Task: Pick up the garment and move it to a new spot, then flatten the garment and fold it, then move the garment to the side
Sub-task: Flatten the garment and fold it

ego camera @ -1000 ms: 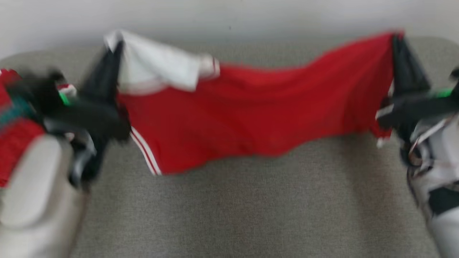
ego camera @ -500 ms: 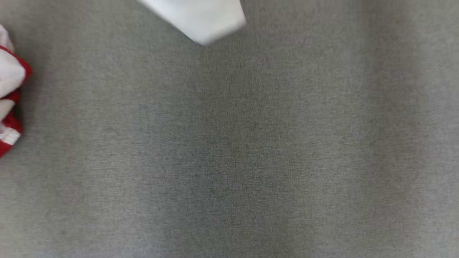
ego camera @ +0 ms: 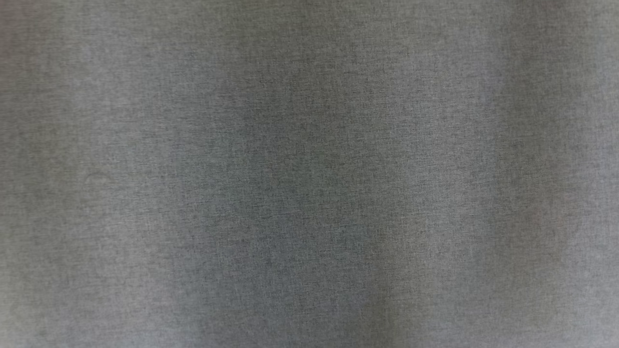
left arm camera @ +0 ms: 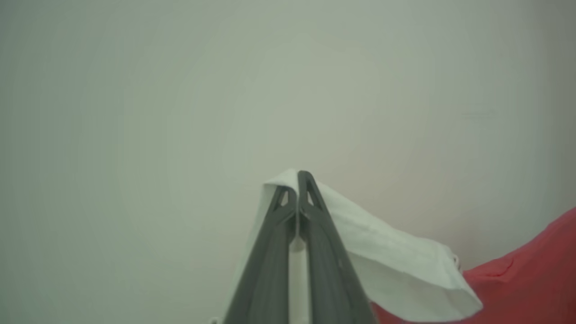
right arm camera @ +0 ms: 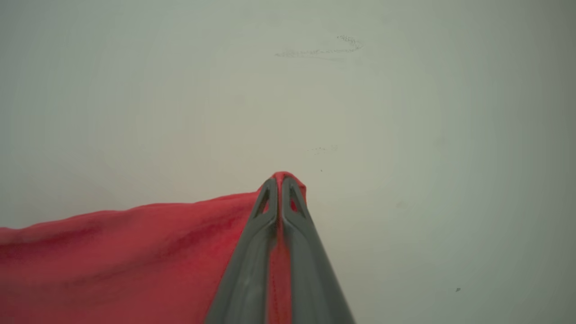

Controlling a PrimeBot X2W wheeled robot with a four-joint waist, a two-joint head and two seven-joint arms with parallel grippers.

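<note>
Mid-carry, it seems, the left gripper (left arm camera: 297,180) pinches the white sleeve (left arm camera: 396,265) and the right gripper (right arm camera: 279,180) a corner of the soft red fabric garment (right arm camera: 112,252), stretched aloft between them in the wrist views, while the head view offers the grey woven surface (ego camera: 309,174) where lowering it flat should come next.

A grey woven surface (ego camera: 309,174) and a pale, faintly scuffed wall (right arm camera: 405,112).
</note>
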